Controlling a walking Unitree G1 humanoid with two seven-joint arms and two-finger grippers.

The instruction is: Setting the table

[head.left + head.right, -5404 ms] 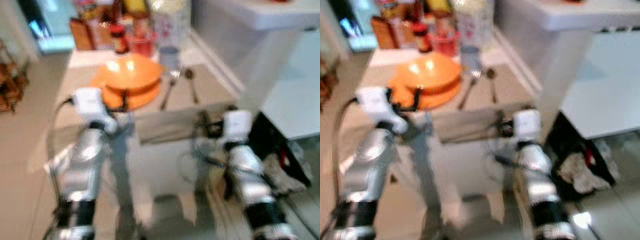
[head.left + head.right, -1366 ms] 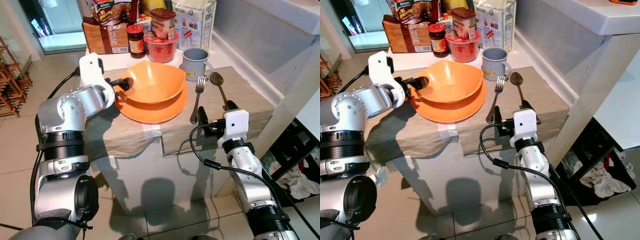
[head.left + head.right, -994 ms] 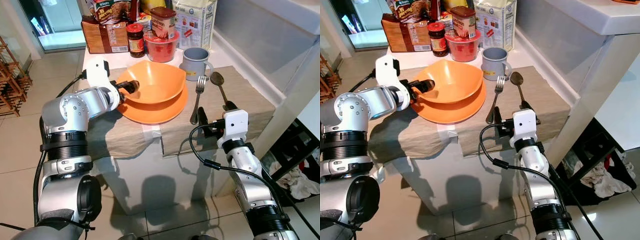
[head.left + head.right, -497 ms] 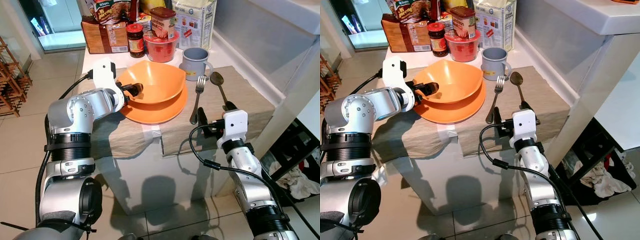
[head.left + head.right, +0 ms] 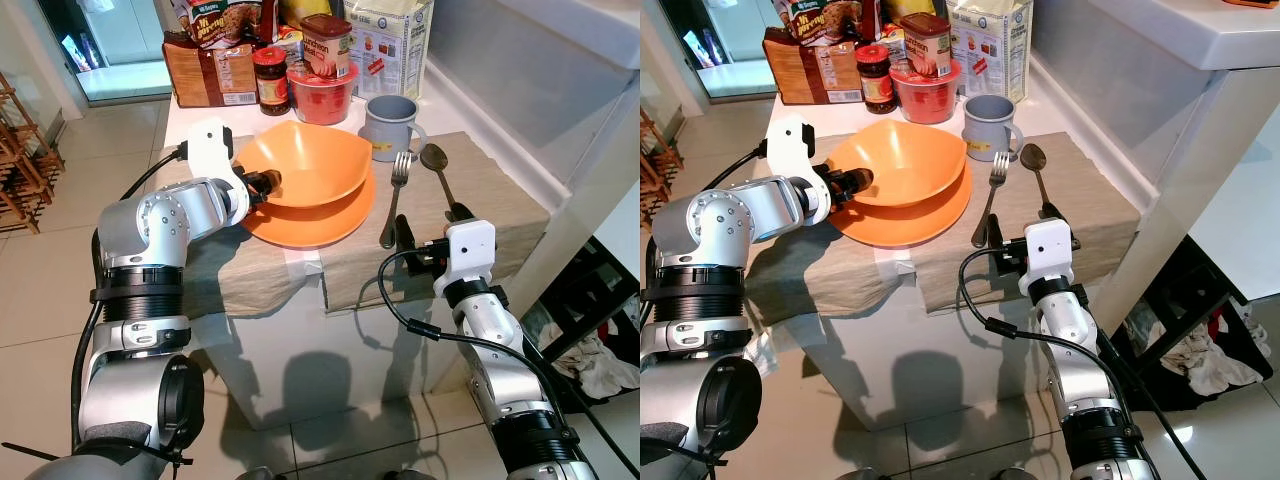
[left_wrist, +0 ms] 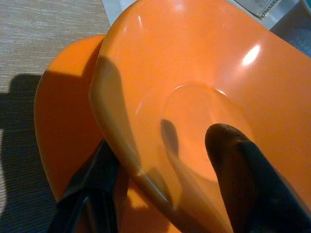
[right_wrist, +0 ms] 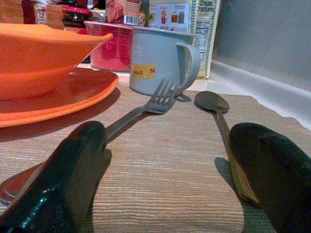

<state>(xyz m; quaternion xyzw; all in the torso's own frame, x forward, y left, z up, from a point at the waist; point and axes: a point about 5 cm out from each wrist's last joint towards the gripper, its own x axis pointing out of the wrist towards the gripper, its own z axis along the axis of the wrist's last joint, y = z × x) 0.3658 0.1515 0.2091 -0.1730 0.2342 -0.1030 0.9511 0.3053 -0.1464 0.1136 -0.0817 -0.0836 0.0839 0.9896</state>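
The left gripper (image 5: 268,183) is open around the rim of the bowl (image 5: 305,165), which sits on the plate (image 5: 325,215) on the desk (image 5: 470,185). The right gripper (image 7: 165,174) rests released between fork (image 5: 392,198) and spoon (image 5: 437,165). A thin rim grip could slip, tipping the bowl or dragging the plate.

Head views sharp and bright; hard light from above and behind throws dark arm shadows forward on the cabinet front and floor (image 5: 320,385). Specular glare on the orange bowl (image 6: 204,92). Near black fingers (image 7: 68,179) out of focus.
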